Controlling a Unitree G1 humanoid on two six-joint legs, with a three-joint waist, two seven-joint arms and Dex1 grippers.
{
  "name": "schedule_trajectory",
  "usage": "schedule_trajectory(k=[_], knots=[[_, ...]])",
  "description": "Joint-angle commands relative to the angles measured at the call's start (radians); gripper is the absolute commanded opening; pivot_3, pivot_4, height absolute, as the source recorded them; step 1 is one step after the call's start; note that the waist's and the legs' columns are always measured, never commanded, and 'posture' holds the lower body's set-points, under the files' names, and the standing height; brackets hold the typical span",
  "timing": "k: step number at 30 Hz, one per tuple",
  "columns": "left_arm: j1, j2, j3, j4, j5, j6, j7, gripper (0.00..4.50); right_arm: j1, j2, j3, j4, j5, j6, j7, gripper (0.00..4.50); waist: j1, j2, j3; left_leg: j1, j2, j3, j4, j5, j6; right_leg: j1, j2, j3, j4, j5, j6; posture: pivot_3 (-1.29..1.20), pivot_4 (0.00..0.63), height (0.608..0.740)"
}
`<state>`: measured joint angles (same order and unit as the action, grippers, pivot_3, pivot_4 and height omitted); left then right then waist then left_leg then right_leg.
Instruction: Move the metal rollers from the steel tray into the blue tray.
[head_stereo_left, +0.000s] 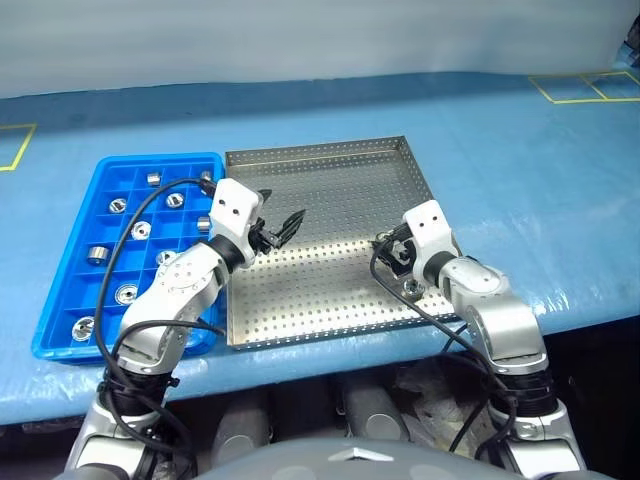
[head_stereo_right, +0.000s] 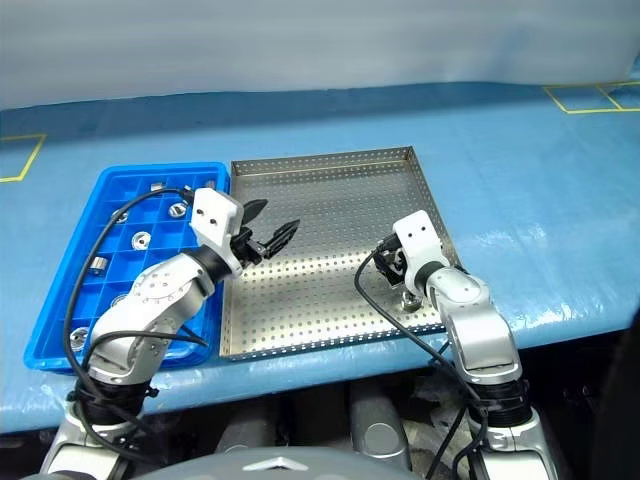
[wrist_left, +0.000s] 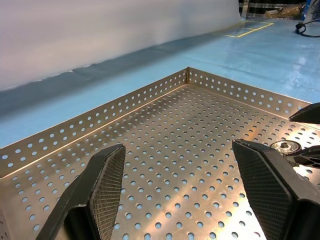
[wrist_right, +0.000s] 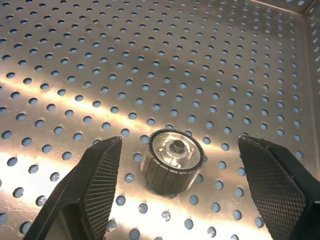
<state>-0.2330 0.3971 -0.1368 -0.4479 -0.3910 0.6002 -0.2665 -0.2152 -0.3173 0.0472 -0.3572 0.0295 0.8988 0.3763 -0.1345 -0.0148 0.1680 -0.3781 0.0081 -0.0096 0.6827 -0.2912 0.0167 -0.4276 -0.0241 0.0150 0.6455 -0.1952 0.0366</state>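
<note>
The steel tray (head_stereo_left: 330, 190) lies mid-table, and one metal roller (wrist_right: 171, 161) rests on its perforated floor near the front right corner (head_stereo_left: 410, 288). My right gripper (head_stereo_left: 392, 252) hovers low over that roller. It is open, with the roller lying untouched between its fingers (wrist_right: 95, 185). My left gripper (head_stereo_left: 285, 228) is also open and holds nothing, above the tray's left half next to the blue tray (head_stereo_left: 160, 160). Several rollers (head_stereo_left: 127, 293) sit in the blue tray's compartments. The left wrist view catches the roller (wrist_left: 284, 146) beyond its own fingers (wrist_left: 107, 180).
Both trays lie side by side on a blue tabletop sheet (head_stereo_left: 520, 150). Yellow tape squares mark it at the far right (head_stereo_left: 585, 88) and far left (head_stereo_left: 15, 145). Black cables loop off both wrists. The table's front edge runs just below the trays.
</note>
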Motion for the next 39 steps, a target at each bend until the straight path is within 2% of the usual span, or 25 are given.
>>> schedule_trajectory(k=[1, 5, 6, 10, 17, 22, 24, 27, 32, 38, 39], knots=[[0.005, -0.007, 0.022, -0.034, 0.018, -0.010, -0.007, 3.70, -0.023, 0.017, -0.048, 0.059, 0.026, -0.024, -0.024, 3.91, 0.001, 0.000, 0.000, 0.000, 0.000, 0.001, 0.000, 0.000, 0.000, 0.000, 0.000, 0.001, 0.000, 0.000, 0.001, -0.21, 0.150, 0.740], [0.021, -0.003, 0.049, -0.048, 0.027, -0.006, 0.000, 3.70, -0.036, 0.037, -0.070, 0.126, 0.035, -0.043, -0.058, 3.91, 0.002, 0.000, 0.000, 0.000, 0.000, 0.003, 0.001, -0.001, 0.002, 0.000, -0.001, 0.003, 0.000, 0.002, 0.002, -0.19, 0.150, 0.740], [0.026, -0.001, 0.056, -0.050, 0.029, -0.006, -0.001, 3.70, -0.039, 0.041, -0.078, 0.132, 0.042, -0.049, -0.061, 3.51, 0.001, 0.000, 0.000, 0.000, 0.000, 0.004, 0.001, -0.001, 0.002, -0.001, -0.001, 0.004, 0.000, 0.002, 0.002, -0.19, 0.150, 0.740], [0.040, -0.003, 0.069, -0.070, 0.033, 0.010, 0.002, 3.70, -0.049, 0.044, -0.092, 0.128, 0.058, -0.065, -0.067, 2.38, 0.003, 0.000, 0.000, 0.000, 0.000, 0.004, 0.001, -0.002, 0.003, -0.001, -0.001, 0.005, 0.000, 0.002, 0.003, -0.19, 0.150, 0.740], [0.047, -0.010, 0.075, -0.078, 0.039, 0.021, 0.001, 3.70, -0.067, 0.041, -0.094, 0.144, 0.066, -0.077, -0.080, 2.38, 0.011, 0.000, 0.000, 0.000, 0.000, 0.006, 0.001, -0.002, 0.004, -0.001, -0.001, 0.006, -0.001, 0.002, 0.003, -0.18, 0.150, 0.740], [0.056, -0.015, 0.104, -0.089, 0.027, 0.023, 0.003, 3.70, -0.081, 0.050, -0.075, 0.085, 0.086, -0.087, -0.073, 2.38, 0.010, 0.000, 0.000, 0.000, 0.000, 0.006, 0.001, -0.002, 0.004, -0.001, -0.001, 0.007, -0.001, 0.002, 0.003, -0.18, 0.150, 0.740], [0.063, -0.011, 0.121, -0.094, 0.031, 0.027, 0.005, 3.70, -0.096, 0.053, -0.072, 0.074, 0.085, -0.086, -0.081, 2.03, 0.010, 0.000, 0.000, 0.000, 0.000, 0.006, 0.001, -0.002, 0.004, -0.002, -0.001, 0.007, -0.001, 0.002, 0.003, -0.17, 0.150, 0.740], [0.068, -0.008, 0.148, -0.103, 0.025, 0.033, 0.002, 3.70, -0.113, 0.051, -0.066, 0.078, 0.074, -0.083, -0.095, 1.20, 0.012, 0.000, 0.000, 0.000, 0.000, 0.006, 0.001, -0.002, 0.004, -0.001, -0.001, 0.007, -0.001, 0.002, 0.004, -0.17, 0.150, 0.740], [0.073, -0.007, 0.163, -0.120, 0.026, 0.044, -0.001, 3.70, -0.117, 0.040, -0.057, 0.123, 0.053, -0.085, -0.117, 1.20, 0.018, 0.000, 0.000, 0.000, 0.000, 0.006, 0.001, -0.003, 0.005, -0.001, -0.002, 0.007, -0.001, 0.003, 0.004, -0.16, 0.150, 0.740], [0.079, -0.013, 0.155, -0.124, 0.031, 0.048, -0.003, 3.70, -0.114, 0.037, -0.069, 0.086, 0.075, -0.068, -0.107, 1.20, 0.017, 0.000, 0.000, 0.000, 0.000, 0.007, 0.001, -0.003, 0.005, -0.001, -0.002, 0.007, -0.001, 0.003, 0.004, -0.16, 0.150, 0.740], [0.078, -0.013, 0.154, -0.123, 0.031, 0.048, -0.004, 3.70, -0.113, 0.035, -0.069, 0.078, 0.072, -0.059, -0.112, 1.38, 0.017, 0.000, 0.000, 0.000, 0.000, 0.007, 0.001, -0.003, 0.005, -0.001, -0.002, 0.007, -0.001, 0.003, 0.004, -0.16, 0.150, 0.740]])
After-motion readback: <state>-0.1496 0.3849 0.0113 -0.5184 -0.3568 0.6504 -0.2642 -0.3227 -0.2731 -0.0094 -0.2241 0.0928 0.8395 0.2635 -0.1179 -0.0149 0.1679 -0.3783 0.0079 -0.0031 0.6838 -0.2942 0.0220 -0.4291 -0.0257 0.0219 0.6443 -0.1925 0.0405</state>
